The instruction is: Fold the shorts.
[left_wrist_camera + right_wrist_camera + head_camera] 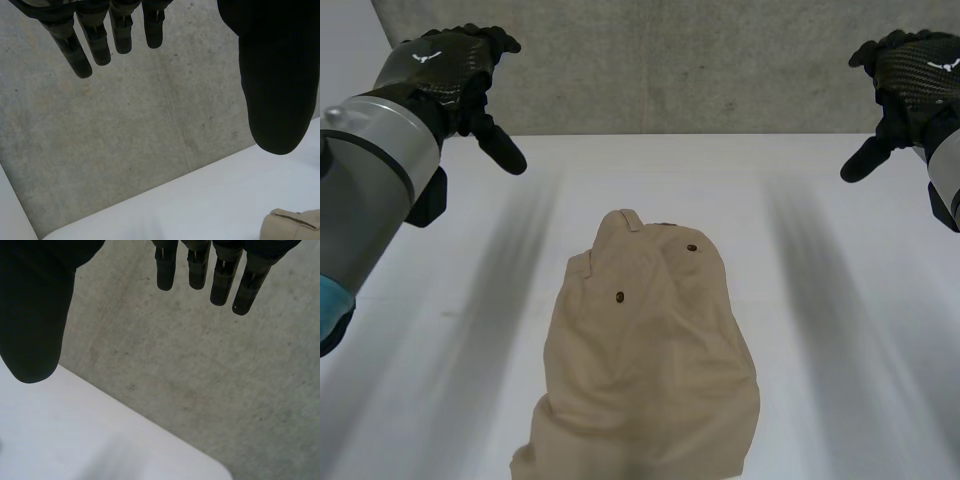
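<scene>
Khaki shorts (645,370) lie bunched mid-worktop (840,330) while we hold our left hand (450,70) and right hand (910,75) raised well apart, fingers (100,50) straight and empty, so we judge folding not yet begun and reaching down to flatten them next.

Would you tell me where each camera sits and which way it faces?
Head view: behind, between the arms, looking down at tan shorts on the white table; left hand and right hand raised.
Left wrist view: along the open left hand's palm toward the concrete floor.
Right wrist view: likewise along the open right hand.
Head and left wrist share the shorts' far end.
</scene>
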